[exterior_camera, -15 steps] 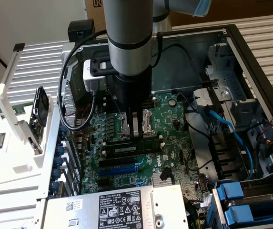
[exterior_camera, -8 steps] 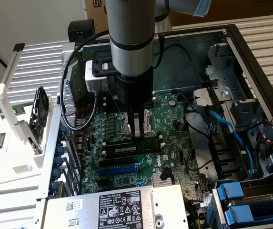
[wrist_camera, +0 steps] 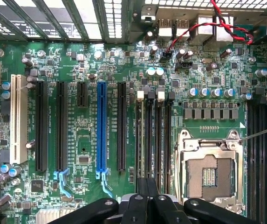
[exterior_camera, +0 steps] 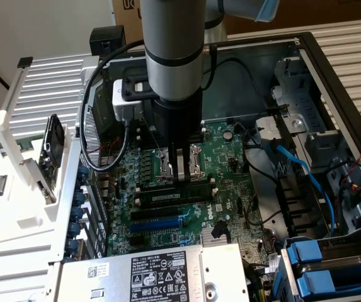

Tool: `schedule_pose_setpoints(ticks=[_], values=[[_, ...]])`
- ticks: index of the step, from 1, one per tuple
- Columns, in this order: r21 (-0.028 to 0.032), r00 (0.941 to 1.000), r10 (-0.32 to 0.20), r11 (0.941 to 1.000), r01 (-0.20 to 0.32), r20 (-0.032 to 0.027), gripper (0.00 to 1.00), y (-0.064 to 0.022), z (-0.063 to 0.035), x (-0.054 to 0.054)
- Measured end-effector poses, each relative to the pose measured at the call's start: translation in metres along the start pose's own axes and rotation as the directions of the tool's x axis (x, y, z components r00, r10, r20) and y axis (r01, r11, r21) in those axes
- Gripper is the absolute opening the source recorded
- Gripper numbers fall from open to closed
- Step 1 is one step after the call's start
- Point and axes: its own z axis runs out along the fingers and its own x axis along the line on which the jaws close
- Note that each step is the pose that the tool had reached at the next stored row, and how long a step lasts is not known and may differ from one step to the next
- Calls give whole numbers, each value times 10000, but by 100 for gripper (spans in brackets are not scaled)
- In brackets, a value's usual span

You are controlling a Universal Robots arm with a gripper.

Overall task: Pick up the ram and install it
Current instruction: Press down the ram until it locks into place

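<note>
Evidently at the seating stage: closed gripper, fingertips pinched together and empty, set on or just over the top edge of the ram. Ram standing in a memory slot at the centre of the exterior frame, just below the empty CPU socket and above the blue PCIe slot. Hard to tell whether fully seated. Best to press straight down along the slot, without sideways lean, near mid-length for even sinking at both ends. Worth checking the white latches; probably not home until snapped upright. Keep clear of neighbouring slots.
</note>
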Motion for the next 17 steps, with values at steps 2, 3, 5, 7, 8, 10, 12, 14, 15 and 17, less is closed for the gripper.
schedule_pose_setpoints(ticks=[2, 3, 5, 7, 8, 10, 12, 14, 15, 17], values=[[1, 10000, 0, 10000, 0, 1, 11, 12, 4, 0], [-1, 10000, -1, 10000, 1, -1, 11, 15, 7, 1], [0, 10000, 0, 10000, 0, -2, 11, 17, 19, 2], [-5, 10000, -1, 10000, 1, -12, 11, 17, 36, 4], [-6, 10000, -1, 10000, 1, -13, 11, 17, 43, 4], [-1, 10000, 0, 10000, 0, -2, 11, 17, 56, 4], [-2, 10000, 0, 10000, 0, -6, 11, 17, 60, 4], [-3, 10000, 1, 10000, -1, -4, 11, 18, 65, 5], [-2, 10000, 1, 10000, -1, -3, 11, 17, 68, 5], [-1, 10000, 1, 10000, -1, -2, 11, 17, 69, 4]])
